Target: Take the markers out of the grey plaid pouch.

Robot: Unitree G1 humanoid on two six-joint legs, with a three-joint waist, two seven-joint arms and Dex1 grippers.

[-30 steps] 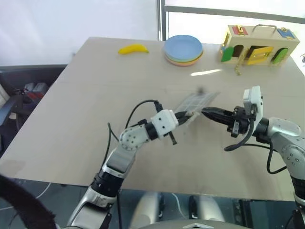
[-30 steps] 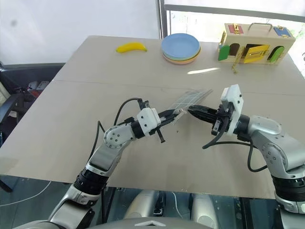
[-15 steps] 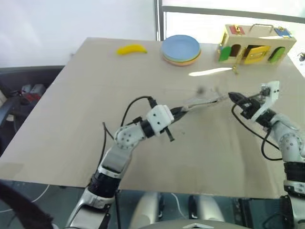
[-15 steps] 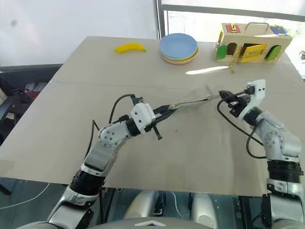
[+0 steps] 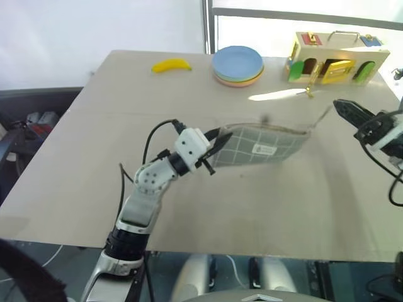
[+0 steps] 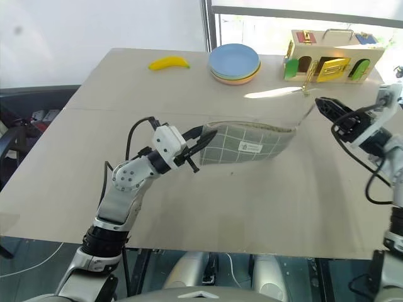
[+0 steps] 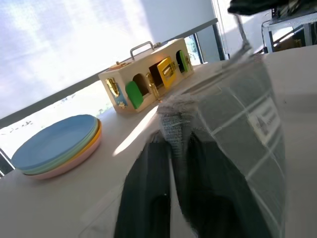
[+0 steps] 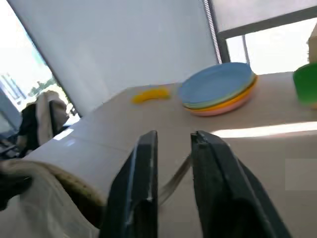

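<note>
I see the grey plaid pouch [image 5: 258, 146] stretched out sideways over the table [image 5: 101, 157], its long edge up, between my two arms. My left gripper [image 5: 216, 142] has its jaws closed on the pouch's near end; the left wrist view shows fabric pinched between the fingers [image 7: 148, 198]. My right gripper [image 6: 326, 105] is off the far end, jaws parted a little, with a thin cord [image 8: 174, 178] running between them, though I can't tell whether they actually pinch it. Behind sit a banana [image 5: 171, 64], stacked plates [image 5: 238, 65] and a wooden latch box [image 5: 334, 58].
</note>
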